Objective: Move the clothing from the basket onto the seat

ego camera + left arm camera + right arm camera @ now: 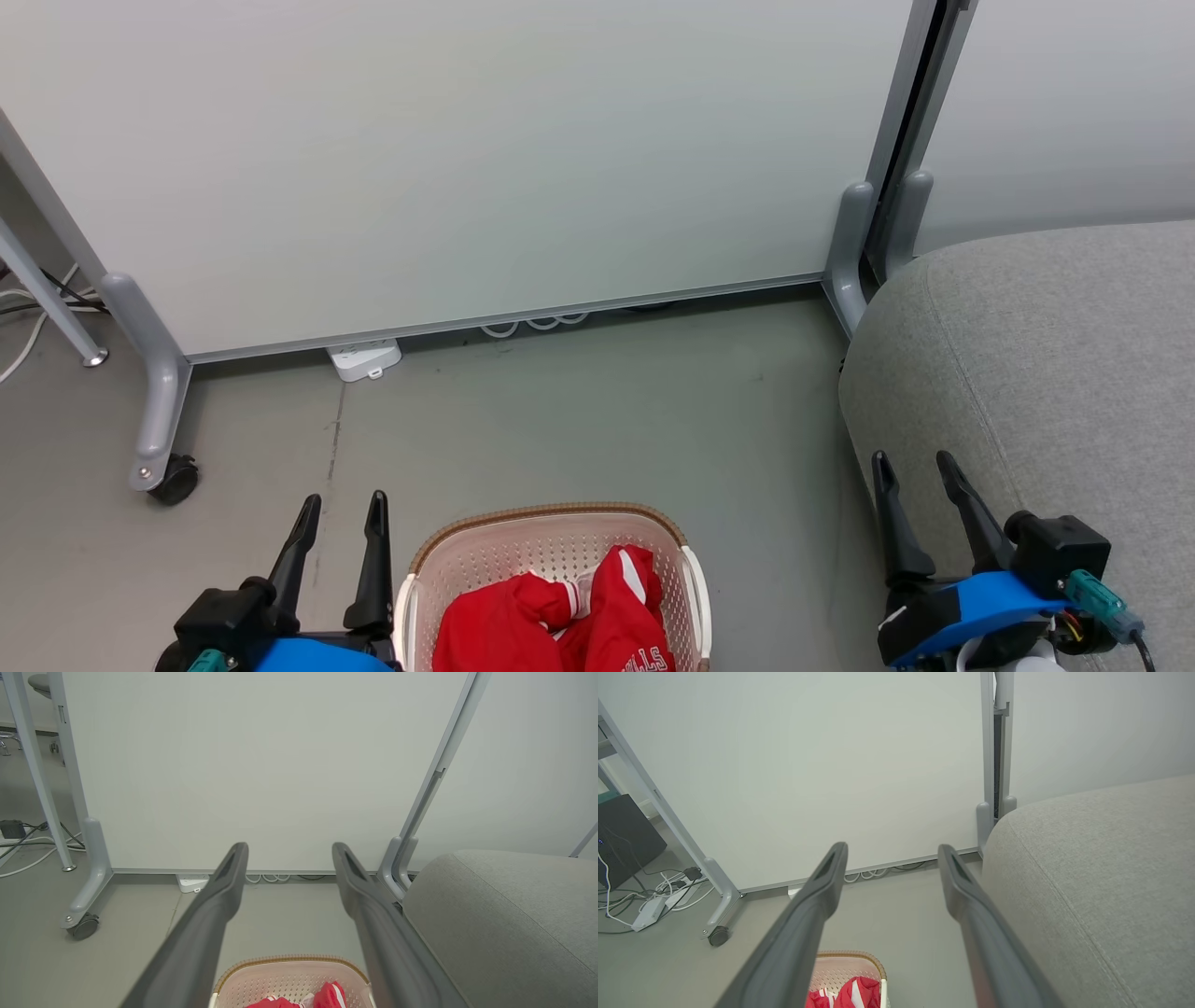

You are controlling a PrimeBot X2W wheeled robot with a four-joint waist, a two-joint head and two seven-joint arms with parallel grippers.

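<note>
Red clothing [560, 621] with white trim and white lettering lies bunched in the cream basket [523, 539] with a brown rim, on the floor at the bottom centre of the head view. The light-grey seat [1055, 355] fills the right side. My left gripper [341, 509] stands open just left of the basket, nothing between its fingers. My right gripper [915, 467] stands open at the seat's front edge, right of the basket, also empty. The left wrist view has the basket [280, 966], clothing [329, 996] and seat [504, 919]; the right wrist view has the basket [850, 957], clothing [857, 994] and seat [1101, 872].
A white partition panel [467, 159] on grey legs with a caster [173, 478] stands behind the basket. A white power strip [364, 358] lies at its foot. Cables [658, 896] run on the floor to the far left. Bare grey floor [607, 420] separates basket and panel.
</note>
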